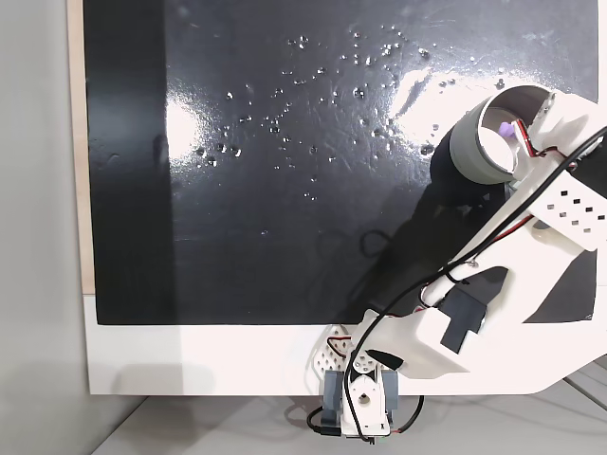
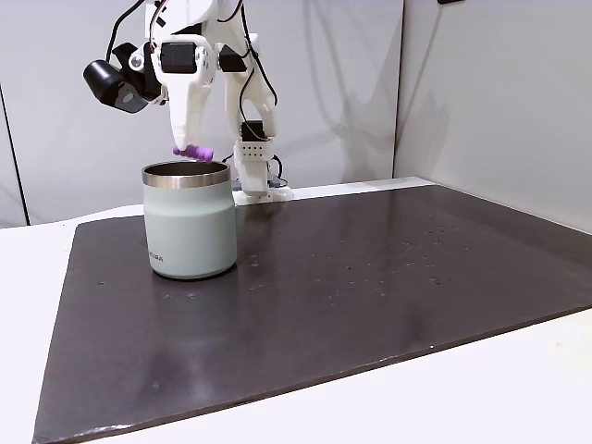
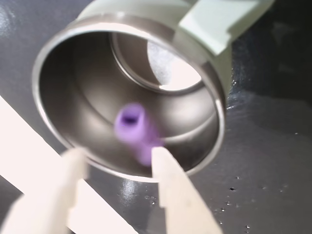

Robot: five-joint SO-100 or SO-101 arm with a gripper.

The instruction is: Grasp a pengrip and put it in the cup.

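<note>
The sage-green cup (image 2: 190, 227) stands on the dark mat, and its steel interior (image 3: 87, 92) opens below me in the wrist view. My gripper (image 3: 117, 155) hovers just over the cup's mouth, jaws spread wider than the pengrip, so it is open. The small purple pengrip (image 3: 135, 127) is blurred, over the cup's inside, close to the right finger (image 3: 170, 185). In a fixed view the pengrip (image 2: 195, 151) sits at the fingertip of the gripper (image 2: 185, 143), just above the rim. In the other fixed view the pengrip (image 1: 506, 127) shows inside the cup's mouth (image 1: 471, 152).
The black mat (image 2: 370, 277) spreads wide to the right of the cup, dotted with small droplets (image 1: 313, 95). The arm's base (image 1: 358, 398) stands at the mat's near edge. A white table border (image 2: 462, 388) surrounds the mat.
</note>
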